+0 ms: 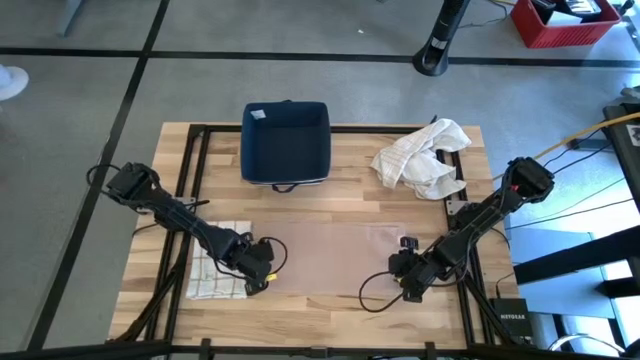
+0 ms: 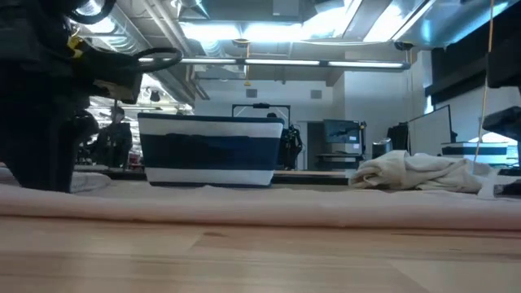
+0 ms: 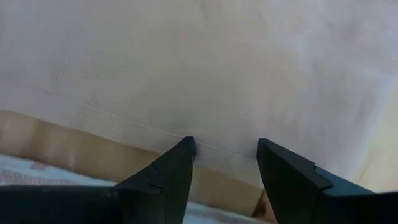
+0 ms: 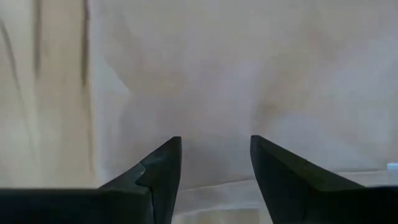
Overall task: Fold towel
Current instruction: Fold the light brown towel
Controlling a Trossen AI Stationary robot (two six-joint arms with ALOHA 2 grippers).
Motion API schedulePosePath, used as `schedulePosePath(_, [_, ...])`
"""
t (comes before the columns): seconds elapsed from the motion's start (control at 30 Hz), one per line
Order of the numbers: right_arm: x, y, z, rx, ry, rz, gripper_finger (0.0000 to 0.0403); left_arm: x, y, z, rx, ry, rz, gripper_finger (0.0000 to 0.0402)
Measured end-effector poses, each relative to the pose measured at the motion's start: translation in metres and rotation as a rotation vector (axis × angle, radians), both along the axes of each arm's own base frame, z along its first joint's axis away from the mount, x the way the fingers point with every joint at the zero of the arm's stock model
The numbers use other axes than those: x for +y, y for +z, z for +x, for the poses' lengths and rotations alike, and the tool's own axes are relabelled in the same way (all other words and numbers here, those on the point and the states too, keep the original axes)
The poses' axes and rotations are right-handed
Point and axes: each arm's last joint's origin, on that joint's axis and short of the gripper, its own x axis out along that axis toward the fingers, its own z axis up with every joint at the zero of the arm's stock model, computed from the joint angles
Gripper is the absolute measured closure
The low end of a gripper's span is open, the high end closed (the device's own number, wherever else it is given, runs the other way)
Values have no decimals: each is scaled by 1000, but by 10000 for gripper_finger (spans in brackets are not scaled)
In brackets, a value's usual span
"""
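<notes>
A folded pinkish towel (image 1: 335, 262) is being approached at its near edge by both arms, the left gripper (image 1: 262, 268) and right gripper (image 1: 408, 283) standing spread, nothing pinched. A missed hem or only one layer could be caught if the fingers (image 3: 171, 174) are lowered unevenly. Bare wood is being left open ahead; a bin (image 1: 286, 142) and a crumpled cloth (image 1: 425, 158) lie well beyond.

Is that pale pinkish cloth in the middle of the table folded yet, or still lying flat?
Folded in half once. The pinkish towel lies doubled on the table, one half turned over the other.
</notes>
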Motion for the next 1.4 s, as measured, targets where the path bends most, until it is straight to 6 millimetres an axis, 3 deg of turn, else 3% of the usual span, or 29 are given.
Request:
schedulePosePath(0.17, [4,14,5,-22,2,5,210,0,23,12,-88,-54,-20,229])
schedulePosePath(0.37, [4,22,7,-73,-10,-10,210,9,33,21,-155,-133,52,229])
schedulePosePath(0.53, [3,22,8,-107,-11,-51,210,18,28,26,-138,-264,131,229])
schedulePosePath(0.77, [3,23,8,-120,-19,-53,210,22,27,27,-128,-309,149,227])
schedulePosePath(1.1, [2,23,9,-156,-40,-95,210,31,22,18,-2,-290,177,169])
schedulePosePath(1.4, [2,23,9,-160,-43,-101,210,30,-6,21,52,-332,201,177])
